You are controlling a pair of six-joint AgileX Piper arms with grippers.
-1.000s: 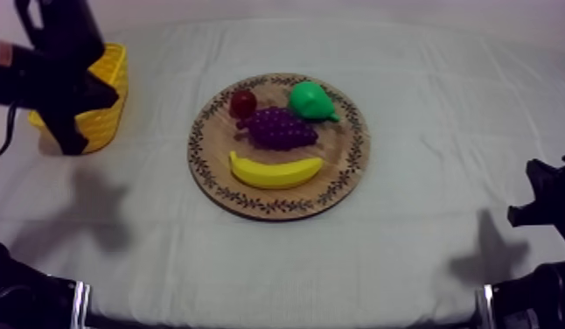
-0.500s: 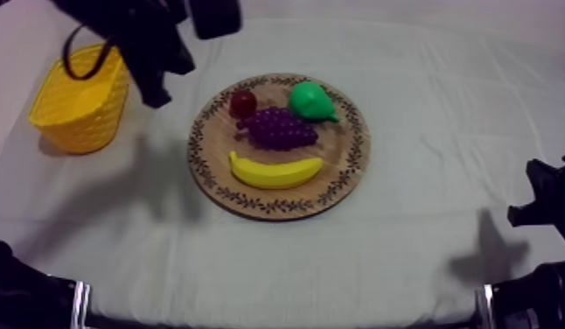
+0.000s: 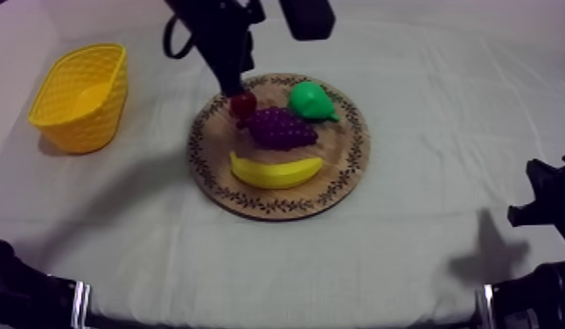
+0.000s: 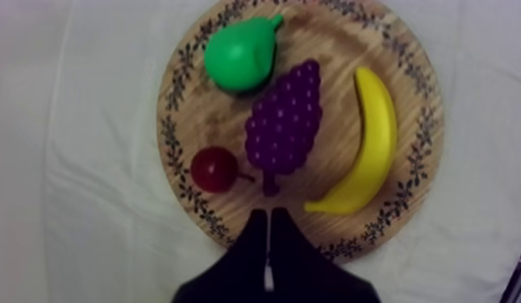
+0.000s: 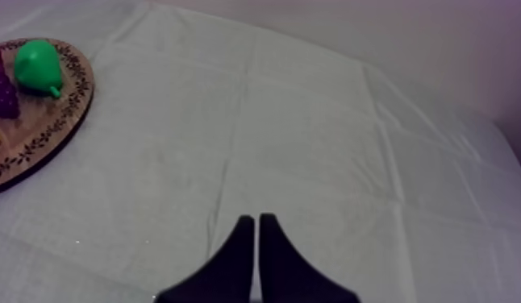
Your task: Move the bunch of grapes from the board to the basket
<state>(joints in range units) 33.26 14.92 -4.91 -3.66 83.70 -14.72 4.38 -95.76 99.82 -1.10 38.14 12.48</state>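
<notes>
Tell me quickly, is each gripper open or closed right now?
Left gripper: closed, empty, at the board edge.
Right gripper: closed, empty, above the cloth.

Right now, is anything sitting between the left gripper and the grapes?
Nothing visible does. The left gripper, fingers shut, points straight at the grapes across bare board. The small red fruit lies to one side of that line, the banana to the other, both close by.
</notes>
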